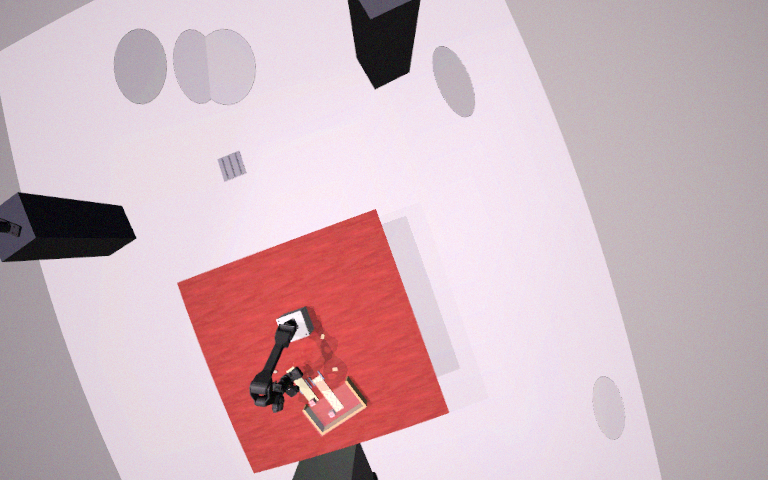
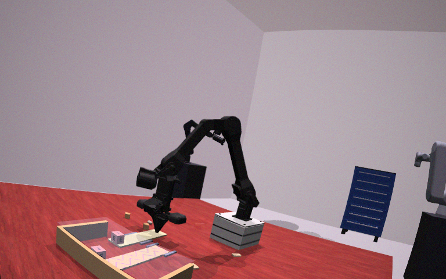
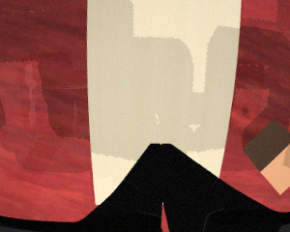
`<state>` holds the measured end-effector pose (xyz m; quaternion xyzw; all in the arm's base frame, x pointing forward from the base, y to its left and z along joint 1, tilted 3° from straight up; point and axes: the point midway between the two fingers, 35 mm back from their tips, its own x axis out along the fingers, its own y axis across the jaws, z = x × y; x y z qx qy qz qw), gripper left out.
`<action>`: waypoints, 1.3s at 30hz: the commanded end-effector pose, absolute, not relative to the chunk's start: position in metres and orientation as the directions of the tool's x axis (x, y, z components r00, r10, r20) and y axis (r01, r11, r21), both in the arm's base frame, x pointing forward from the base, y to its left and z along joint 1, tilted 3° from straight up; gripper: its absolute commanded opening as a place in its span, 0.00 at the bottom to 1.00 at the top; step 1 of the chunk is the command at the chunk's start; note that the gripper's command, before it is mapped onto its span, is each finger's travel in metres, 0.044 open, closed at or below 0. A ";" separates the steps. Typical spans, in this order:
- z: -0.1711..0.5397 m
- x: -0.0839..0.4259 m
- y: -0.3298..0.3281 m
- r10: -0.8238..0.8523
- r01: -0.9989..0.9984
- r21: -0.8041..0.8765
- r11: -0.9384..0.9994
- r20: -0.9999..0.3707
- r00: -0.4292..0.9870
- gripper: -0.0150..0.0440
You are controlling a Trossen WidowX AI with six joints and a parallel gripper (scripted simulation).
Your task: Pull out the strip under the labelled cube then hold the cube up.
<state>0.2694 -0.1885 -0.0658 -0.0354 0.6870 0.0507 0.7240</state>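
Observation:
A plain cream strip (image 1: 305, 388) (image 2: 133, 239) (image 3: 159, 72) lies partly in the open side of the tray, its near-robot end sticking out past the blue guides. A pink lettered cube (image 1: 312, 402) (image 2: 117, 238) rests on its inner end. A second pink lettered cube (image 1: 331, 413) (image 2: 98, 251) is by the inner end of a cream strip with a pink zigzag (image 1: 330, 393) (image 2: 137, 256). My gripper (image 2: 157, 231) (image 3: 159, 154) is shut and empty, tip pointing down at the plain strip's outer end; it seems to touch the top. The fingertips cannot be made out in the top view.
The tray has wooden walls (image 1: 343, 423) (image 2: 80, 247). Blue guide bars (image 2: 170, 253) flank the strips. Small tan blocks lie around, one beside the plain strip (image 2: 146, 225) (image 3: 280, 175), another farther back (image 2: 127, 215) and one near the arm's base (image 2: 236, 254).

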 end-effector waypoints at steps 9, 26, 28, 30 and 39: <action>-0.072 0.243 -0.189 0.033 -0.120 0.030 0.992 -0.999 0.023 0.25; -0.073 0.219 -0.192 0.032 -0.120 0.030 0.992 -0.999 0.021 0.25; -0.073 0.216 -0.192 0.032 -0.120 0.030 0.992 -0.999 0.021 0.25; -0.073 0.213 -0.193 0.032 -0.120 0.030 0.992 -0.999 0.021 0.25; -0.073 0.208 -0.193 0.032 -0.120 0.030 0.992 -0.999 0.020 0.25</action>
